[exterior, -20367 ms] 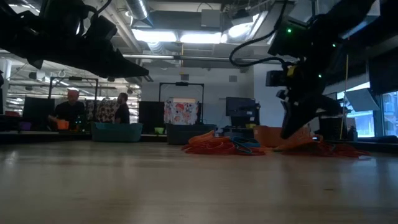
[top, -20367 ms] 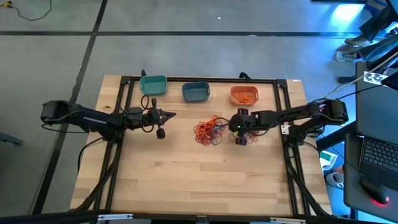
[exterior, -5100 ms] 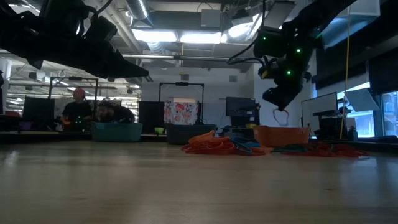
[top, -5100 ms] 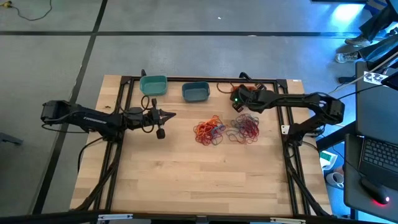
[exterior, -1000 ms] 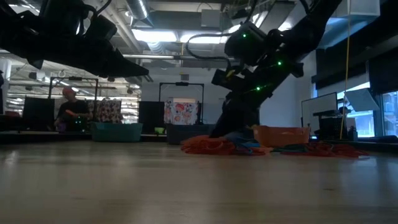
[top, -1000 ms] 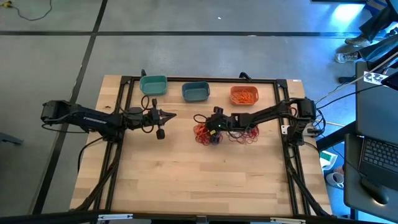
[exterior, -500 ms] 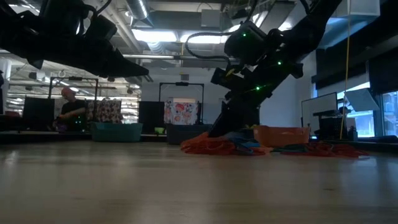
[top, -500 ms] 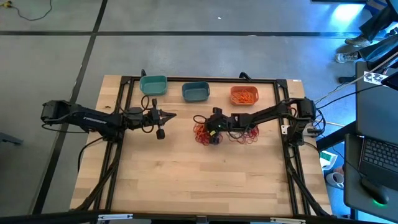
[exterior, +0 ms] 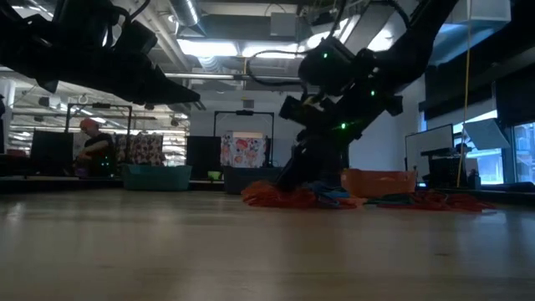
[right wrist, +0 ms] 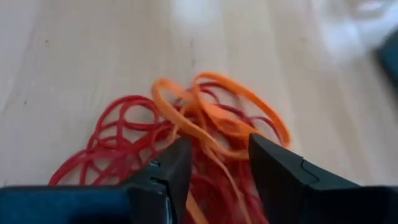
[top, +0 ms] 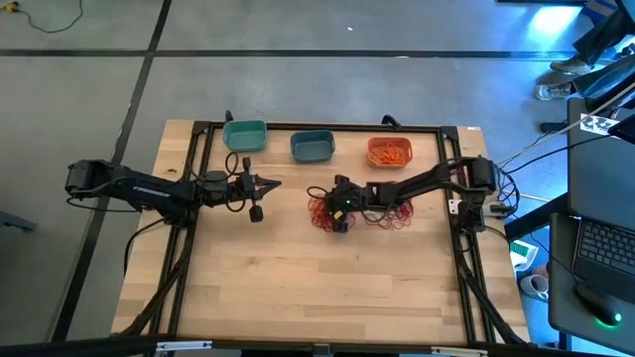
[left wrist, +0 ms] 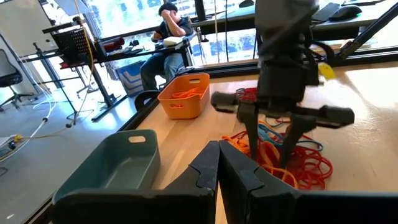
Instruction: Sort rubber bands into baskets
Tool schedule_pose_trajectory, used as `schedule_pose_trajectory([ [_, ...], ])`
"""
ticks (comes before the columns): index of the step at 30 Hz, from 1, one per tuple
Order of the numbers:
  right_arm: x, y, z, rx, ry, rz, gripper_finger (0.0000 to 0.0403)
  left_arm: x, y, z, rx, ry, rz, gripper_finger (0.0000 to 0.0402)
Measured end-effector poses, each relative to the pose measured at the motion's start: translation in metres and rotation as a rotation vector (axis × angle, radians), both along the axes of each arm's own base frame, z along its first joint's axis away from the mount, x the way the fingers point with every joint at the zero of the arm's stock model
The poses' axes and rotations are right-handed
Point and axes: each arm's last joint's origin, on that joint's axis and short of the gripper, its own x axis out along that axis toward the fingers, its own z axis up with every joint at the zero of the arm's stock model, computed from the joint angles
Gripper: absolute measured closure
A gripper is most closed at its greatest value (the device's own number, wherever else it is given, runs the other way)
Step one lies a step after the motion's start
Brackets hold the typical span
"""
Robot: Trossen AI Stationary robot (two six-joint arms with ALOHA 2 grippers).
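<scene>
A: Why is the right end effector (top: 335, 210) down in the middle of the worktop (top: 298, 288)?

B: It sits over the left-hand pile of rubber bands (top: 325, 212), at the centre of the high view. Its jaws are spread, with orange loops (right wrist: 214, 115) lying between the two fingers (right wrist: 168, 168) in the right wrist view. It looks placed to nip an orange band out of the red ones, though nothing shows as gripped yet.

A: And the left end effector (top: 270, 182)?

B: Pressed together, holding nothing. That arm waits at the left of centre in the high view, well apart from the bands, probably to keep out of the working arm's way.

A: How many baskets?

B: Three, in a row along the upper edge of the worktop: the teal basket (top: 244, 135) at the left, the slate blue basket (top: 313, 146) in the middle, the orange basket (top: 389, 152) at the right. The orange one already holds orange bands, so each colour likely goes to its own basket. The other two look empty from above.

A: And piles of bands?

B: Two loose heaps, just beside each other: the mixed one under the right end effector, and a mostly red heap (top: 395, 215) to its right. The single bands are too tangled to count.

A: Anyone around?

B: One seated person (left wrist: 166, 34) beyond the worktop, in the left wrist view.
</scene>
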Motion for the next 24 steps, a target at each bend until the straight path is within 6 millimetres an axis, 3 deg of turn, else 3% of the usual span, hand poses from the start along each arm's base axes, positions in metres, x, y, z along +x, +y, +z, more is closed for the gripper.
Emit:
schedule_pose_trajectory([
  [5, 0.001, -0.001, -0.005, -0.047, 0.007, -0.001, 0.0259, 0.0, 0.0, 0.0, 0.003, 0.001, 0.0, 0.0396],
  [14, 0.0, -0.001, 0.001, -0.089, 0.008, 0.002, 0.0392, 0.0, 0.0, 0.0, 0.003, 0.002, 0.0, 0.0396],
  [20, -0.009, 0.004, 0.028, -0.123, 0.0, -0.063, 0.0373, 0.0, 0.0, 0.0, 0.003, 0.002, -0.001, 0.0396],
  [24, -0.015, 0.012, 0.043, -0.187, 0.0, -0.113, 0.0381, 0.0, 0.0, 0.0, 0.003, 0.003, -0.001, 0.0396],
])
